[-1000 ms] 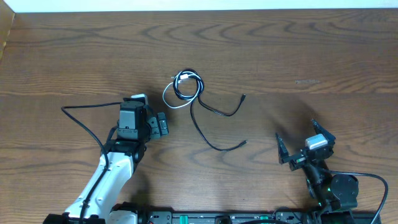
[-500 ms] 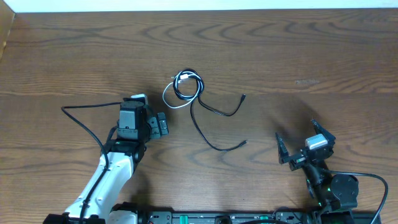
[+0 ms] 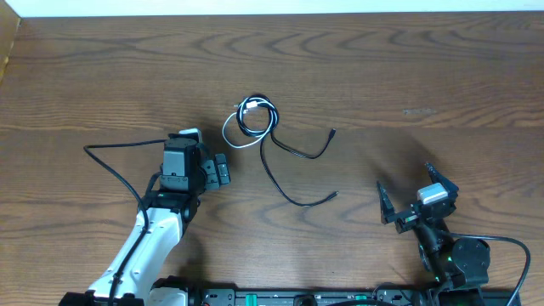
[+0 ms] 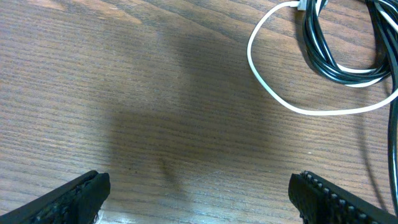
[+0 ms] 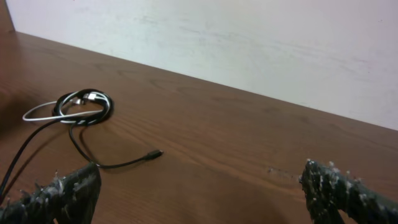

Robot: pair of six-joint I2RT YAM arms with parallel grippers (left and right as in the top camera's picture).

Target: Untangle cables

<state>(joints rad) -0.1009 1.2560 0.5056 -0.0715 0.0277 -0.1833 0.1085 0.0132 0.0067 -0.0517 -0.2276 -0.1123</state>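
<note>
Cables (image 3: 255, 117) lie around mid-desk, a bit toward the far edge, touched by neither tool. Count: two black cables (image 3: 293, 153) and one white cable (image 3: 231, 138). The black ones are wound in a small coil with the white loop bulging out on the coil's left. Two black tails run out toward the near-right, each ending in a small plug, one at (image 3: 333, 132) and the other at (image 3: 334, 195). How the cords cross inside the coil is too small to make out.

The desk (image 3: 425, 68) is dark wood grain. A pale wall (image 5: 249, 37) stands past its far edge.

In the left wrist view the white cable (image 4: 292, 107) and black coil (image 4: 329, 62) are cut off by the top and right edges.

There are two arms and two tools. The left tool (image 3: 223, 169) is low over the desk just left of the cables, fingers wide apart, nothing between them; same in its own camera (image 4: 199, 196). The right tool (image 3: 405, 183) is near the near edge toward the right corner, well apart from the cables, fingers spread wide and empty (image 5: 199, 193). The coil (image 5: 84, 102) shows far off in that view. A thick arm wire (image 3: 110, 161) loops left of the left arm.
</note>
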